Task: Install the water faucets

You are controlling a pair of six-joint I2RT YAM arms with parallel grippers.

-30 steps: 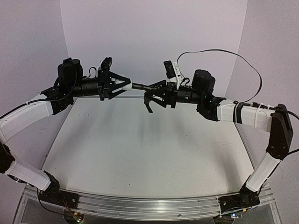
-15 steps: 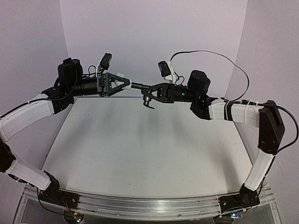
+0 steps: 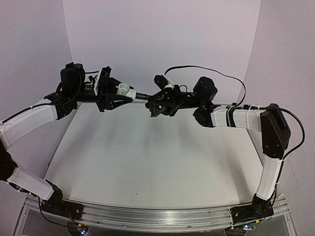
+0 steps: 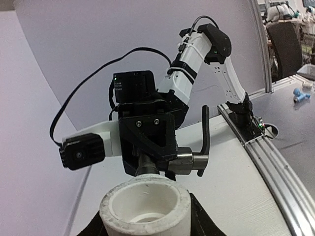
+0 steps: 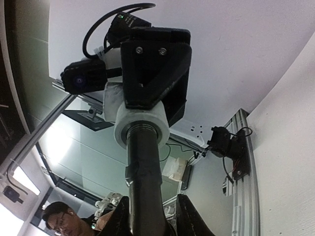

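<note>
— Where was the tap (image 3: pixel 142 95) at that moment?

— Off the tabletop (image 3: pixel 147 162) altogether. It hung in the air above the far edge, about midway along it, lying roughly level between the two arms.

— Which arm had it?

— The right gripper (image 3: pixel 155 102) was clamped on its dark tube, jaws drawn in narrow. In the right wrist view the tube rose from between that gripper's fingers (image 5: pixel 189 216) straight to the white fitting (image 3: pixel 123 90).

— And who held the fitting?

— The left gripper (image 3: pixel 120 94) did, pinched close on its sides. The two grippers faced each other nose to nose, with only the short run of tube between them.

— Were the two parts joined?

— They touched. The end of the tube met one end of the fitting, but how far in it sat could not be told. In the left wrist view the fitting's open round mouth faced the camera, and the tap's metal body sat just behind it.

— What about the lever (image 4: pixel 205 129)?

— In that same view it stood up from the metal body, bent, at the right side of the right gripper and clear of its fingers.
</note>
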